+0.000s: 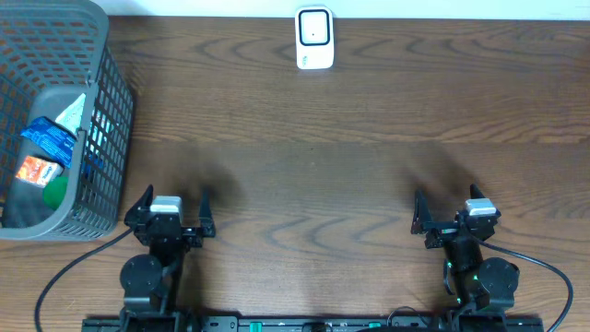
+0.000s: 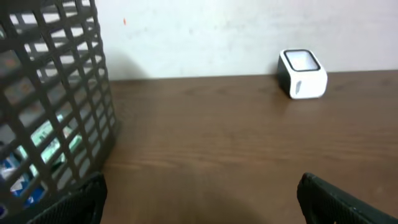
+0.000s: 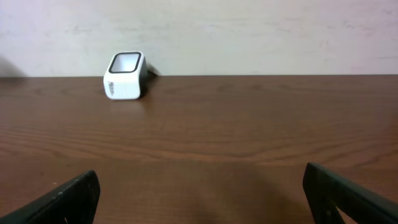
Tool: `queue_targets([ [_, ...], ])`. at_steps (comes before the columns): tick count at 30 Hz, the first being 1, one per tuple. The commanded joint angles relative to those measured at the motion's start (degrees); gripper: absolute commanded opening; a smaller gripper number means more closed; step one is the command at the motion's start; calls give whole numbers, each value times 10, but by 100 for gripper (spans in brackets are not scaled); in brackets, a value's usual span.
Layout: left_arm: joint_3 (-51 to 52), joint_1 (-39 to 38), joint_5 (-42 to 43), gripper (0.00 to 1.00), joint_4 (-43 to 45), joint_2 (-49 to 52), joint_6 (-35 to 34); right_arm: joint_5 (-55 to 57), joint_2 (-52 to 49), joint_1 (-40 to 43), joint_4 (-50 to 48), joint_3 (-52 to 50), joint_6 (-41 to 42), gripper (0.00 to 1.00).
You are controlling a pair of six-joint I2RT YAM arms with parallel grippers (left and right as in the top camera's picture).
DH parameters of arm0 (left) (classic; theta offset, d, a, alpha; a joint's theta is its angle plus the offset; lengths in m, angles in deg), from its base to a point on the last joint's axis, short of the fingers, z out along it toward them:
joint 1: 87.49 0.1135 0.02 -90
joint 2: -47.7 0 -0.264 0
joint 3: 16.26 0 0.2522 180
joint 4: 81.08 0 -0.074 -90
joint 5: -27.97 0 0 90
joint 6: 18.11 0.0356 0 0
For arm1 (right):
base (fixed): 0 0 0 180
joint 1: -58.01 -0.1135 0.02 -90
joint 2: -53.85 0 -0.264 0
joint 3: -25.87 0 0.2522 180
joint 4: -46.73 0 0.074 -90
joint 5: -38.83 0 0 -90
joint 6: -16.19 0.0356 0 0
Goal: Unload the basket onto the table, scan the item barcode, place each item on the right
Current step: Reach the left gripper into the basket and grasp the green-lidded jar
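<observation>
1. The left arm point(image 1: 147, 272) is matte black with rounded joint housings and a silver-grey block point(image 1: 166, 205) at the wrist.
2. The left end effector point(image 1: 175, 198) has two black tapering fingers point(image 2: 74, 202).
3. The right arm point(image 1: 484, 277) has the same black build, with small green lights.
4. The right end effector point(image 1: 445, 201) has black wedge-shaped fingers point(image 3: 62, 199).
5. Black cables point(image 1: 64, 277) loop from each arm down to the base rail point(image 1: 304, 324).

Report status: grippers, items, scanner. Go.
Left gripper open, empty. Right gripper open, empty. Items in basket, none picked up. Scanner at far edge, nothing in front.
</observation>
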Motion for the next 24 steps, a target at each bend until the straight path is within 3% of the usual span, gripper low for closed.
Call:
queue_targets([
  [1,-113,3,8,98,7,86,-24,3,-1,-7,2,-1,-7,99],
  [5,-268,3,8,98,-56,221,-82,3,-1,-7,2,-1,-7,99],
  [11,-570,3,61,98,-370,434,-86,3,-1,-7,2,-1,-7,99],
  [16,-609,3,132,98,-402,513,-102,3,-1,-7,2,-1,-7,99],
  [18,-638,8,103,98,-419,533,-140,3,-1,-7,2,-1,-7,99],
  [20,-699,38,34,98,-467,558,-211,3,-1,-7,2,-1,-7,99],
  [24,-855,164,22,98,-563,617,-238,3,-1,-7,2,-1,-7,99],
])
